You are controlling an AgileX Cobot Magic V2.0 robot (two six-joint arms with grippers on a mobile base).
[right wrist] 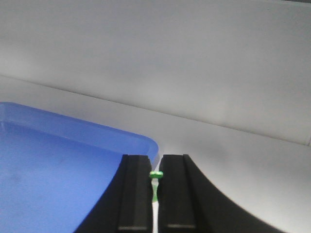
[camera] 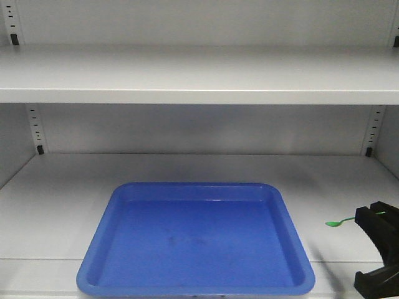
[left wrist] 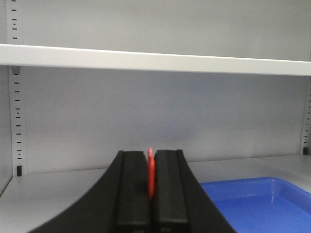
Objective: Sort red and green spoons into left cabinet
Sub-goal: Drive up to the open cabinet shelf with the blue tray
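Observation:
The red spoon (left wrist: 151,177) stands edge-on between the black fingers of my left gripper (left wrist: 151,160), which is shut on it, just left of the blue tray (left wrist: 257,204). My right gripper (right wrist: 155,158) is shut on the green spoon (right wrist: 156,174), beside the tray's right corner (right wrist: 141,143). In the front view the green spoon (camera: 340,222) pokes leftwards out of the right gripper (camera: 368,217) above the lower shelf (camera: 62,199) of the grey left cabinet. The left gripper is outside the front view.
A blue tray (camera: 100,249) with nothing in it lies at the front middle of the lower shelf. An upper shelf (camera: 199,81) runs overhead. Slotted support strips (camera: 36,128) stand in the back corners.

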